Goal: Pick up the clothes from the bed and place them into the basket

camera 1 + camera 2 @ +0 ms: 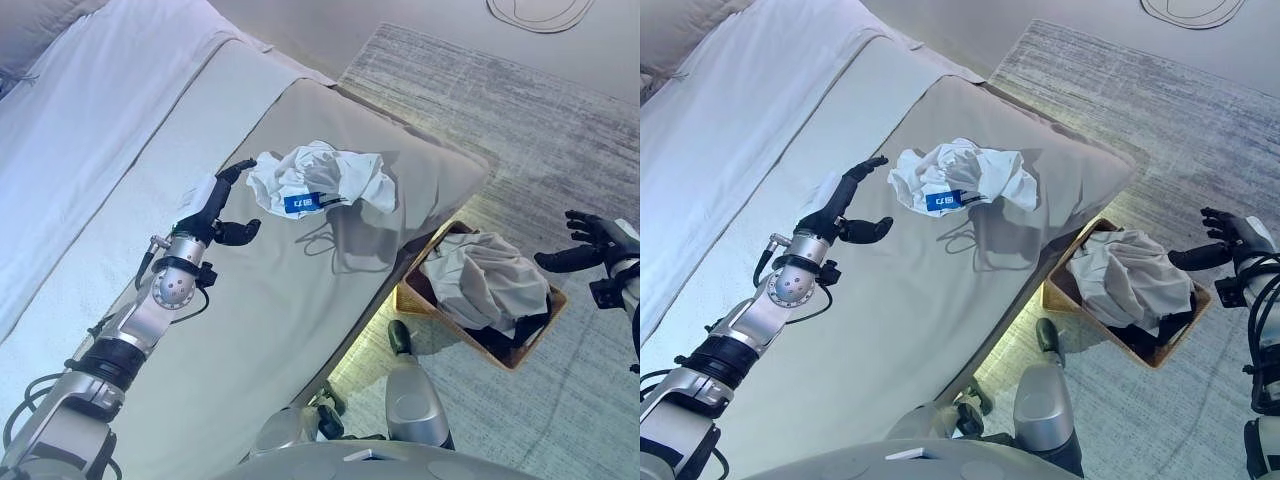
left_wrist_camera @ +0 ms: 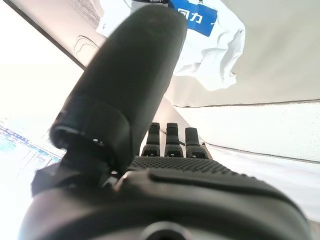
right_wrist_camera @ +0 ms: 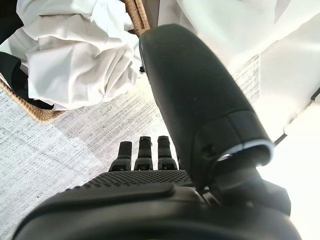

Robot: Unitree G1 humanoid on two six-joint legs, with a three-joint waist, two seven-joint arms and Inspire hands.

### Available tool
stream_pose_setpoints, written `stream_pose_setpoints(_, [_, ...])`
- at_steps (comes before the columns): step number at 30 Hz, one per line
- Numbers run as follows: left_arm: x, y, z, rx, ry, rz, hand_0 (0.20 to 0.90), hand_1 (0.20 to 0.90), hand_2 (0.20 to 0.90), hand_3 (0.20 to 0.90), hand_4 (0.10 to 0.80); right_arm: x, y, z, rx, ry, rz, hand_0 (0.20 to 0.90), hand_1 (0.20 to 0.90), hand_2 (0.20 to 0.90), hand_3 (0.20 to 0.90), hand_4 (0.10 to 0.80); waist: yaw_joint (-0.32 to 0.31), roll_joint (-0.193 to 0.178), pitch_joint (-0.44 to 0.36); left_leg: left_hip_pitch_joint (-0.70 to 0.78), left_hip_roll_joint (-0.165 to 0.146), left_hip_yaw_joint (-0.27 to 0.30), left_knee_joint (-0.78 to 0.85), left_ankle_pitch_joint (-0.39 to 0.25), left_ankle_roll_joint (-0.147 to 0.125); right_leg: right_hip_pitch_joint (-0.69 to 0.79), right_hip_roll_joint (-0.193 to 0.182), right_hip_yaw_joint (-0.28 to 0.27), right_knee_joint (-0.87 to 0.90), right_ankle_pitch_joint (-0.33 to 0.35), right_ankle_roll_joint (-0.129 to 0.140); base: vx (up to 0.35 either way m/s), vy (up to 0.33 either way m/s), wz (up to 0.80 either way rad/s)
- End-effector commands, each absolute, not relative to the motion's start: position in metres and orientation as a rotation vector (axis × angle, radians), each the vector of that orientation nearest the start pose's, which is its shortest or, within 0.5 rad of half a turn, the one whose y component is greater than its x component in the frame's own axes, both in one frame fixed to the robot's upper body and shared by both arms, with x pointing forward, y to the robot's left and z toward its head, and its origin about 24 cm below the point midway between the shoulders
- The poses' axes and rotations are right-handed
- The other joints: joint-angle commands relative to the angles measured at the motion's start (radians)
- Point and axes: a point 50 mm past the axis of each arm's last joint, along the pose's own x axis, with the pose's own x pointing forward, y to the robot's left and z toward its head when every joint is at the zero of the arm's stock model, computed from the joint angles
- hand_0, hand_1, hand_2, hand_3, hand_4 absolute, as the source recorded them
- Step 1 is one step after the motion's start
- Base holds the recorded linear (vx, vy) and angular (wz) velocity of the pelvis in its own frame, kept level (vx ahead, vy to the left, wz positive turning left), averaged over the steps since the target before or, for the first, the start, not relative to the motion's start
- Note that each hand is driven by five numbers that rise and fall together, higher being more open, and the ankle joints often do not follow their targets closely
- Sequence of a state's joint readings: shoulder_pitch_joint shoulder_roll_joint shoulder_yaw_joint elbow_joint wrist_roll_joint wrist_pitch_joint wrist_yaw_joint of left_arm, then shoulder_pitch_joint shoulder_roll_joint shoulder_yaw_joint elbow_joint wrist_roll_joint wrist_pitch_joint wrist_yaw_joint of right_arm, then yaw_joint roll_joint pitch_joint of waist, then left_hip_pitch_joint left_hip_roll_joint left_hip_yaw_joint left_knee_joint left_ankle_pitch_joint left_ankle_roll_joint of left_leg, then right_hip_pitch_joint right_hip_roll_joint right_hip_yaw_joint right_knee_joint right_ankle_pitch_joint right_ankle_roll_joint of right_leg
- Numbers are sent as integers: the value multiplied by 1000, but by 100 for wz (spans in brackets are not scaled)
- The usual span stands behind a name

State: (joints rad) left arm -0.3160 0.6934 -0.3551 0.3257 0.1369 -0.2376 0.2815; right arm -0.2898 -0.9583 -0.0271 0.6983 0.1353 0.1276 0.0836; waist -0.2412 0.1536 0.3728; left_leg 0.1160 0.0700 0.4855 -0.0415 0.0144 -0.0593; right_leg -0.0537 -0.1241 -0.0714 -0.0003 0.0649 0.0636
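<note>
Your bed (image 1: 250, 300) carries the crumpled white shirt (image 1: 325, 180) near its twelve-o'clock corner; the basket (image 1: 525, 345), at four o'clock on the rug (image 1: 560, 150), holds pale clothes (image 1: 490, 280). Your left hand (image 1: 215, 205) hovers with fingers spread just beside the shirt's nine-o'clock edge. Your right hand (image 1: 590, 245) hangs spread at the basket's three o'clock, holding nothing.

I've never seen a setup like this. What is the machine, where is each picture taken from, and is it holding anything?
It is a humanoid robot. Two pictures come from cameras in its head, looking down; the other two sit on its wrists, so each shows its own dark hand up close. On the bed lies a crumpled white garment. The left hand is open beside it, fingertips about at its edge, holding nothing. The right hand hangs open and empty beside a basket on the rug, which already holds clothes.
</note>
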Motion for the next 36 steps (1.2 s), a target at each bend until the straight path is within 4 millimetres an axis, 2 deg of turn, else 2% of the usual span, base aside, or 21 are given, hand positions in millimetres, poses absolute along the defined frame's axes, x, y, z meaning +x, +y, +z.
stream_pose_setpoints(1, [303,224,115,794,-384,47,900,900,900,900,800,265,-412,140,-764,234,-470,900,900,900,900,800,23,-71,-121,-11,58,-44,172,-143,8,-35,-47,-50,118,-61,52,69,-3,7])
stream_pose_setpoints(6, [298,231,104,793,-326,74,900,900,900,900,800,268,-409,153,-757,171,-507,900,900,900,900,800,44,-90,-140,5,65,-57,149,-133,6,-7,-34,-62,114,-70,48,82,-1,9])
stream_pose_setpoints(13, [284,245,83,792,-251,105,900,900,900,900,800,274,-385,182,-806,-36,-602,900,900,900,900,800,80,-110,-163,19,71,-89,113,-115,0,25,-16,-84,106,-84,38,70,3,4])
stream_pose_setpoints(16, [277,249,67,783,-180,110,900,900,900,900,800,279,-371,196,-979,-137,-639,900,900,900,900,800,114,-117,-173,18,69,-123,97,-103,-3,46,-12,-101,96,-90,35,72,3,20])
stream_pose_setpoints(28, [261,267,29,850,-45,130,900,900,900,900,800,322,-326,204,-1224,-203,-418,900,900,900,900,800,245,-124,-153,-42,59,-223,55,-37,-26,63,-19,-191,78,-99,20,17,-30,31])
stream_pose_setpoints(33, [256,269,25,885,-50,123,900,900,900,900,800,338,-311,214,-1266,-229,-353,900,900,900,900,800,285,-115,-133,-74,50,-256,59,-24,-33,55,-30,-220,85,-106,14,5,1,25])
stream_pose_setpoints(36, [262,262,37,921,-142,91,900,900,900,900,800,350,-301,227,-1287,-242,-337,900,900,900,900,800,318,-97,-94,-123,43,-282,82,-18,-38,20,-41,-242,114,-118,4,-84,15,31])
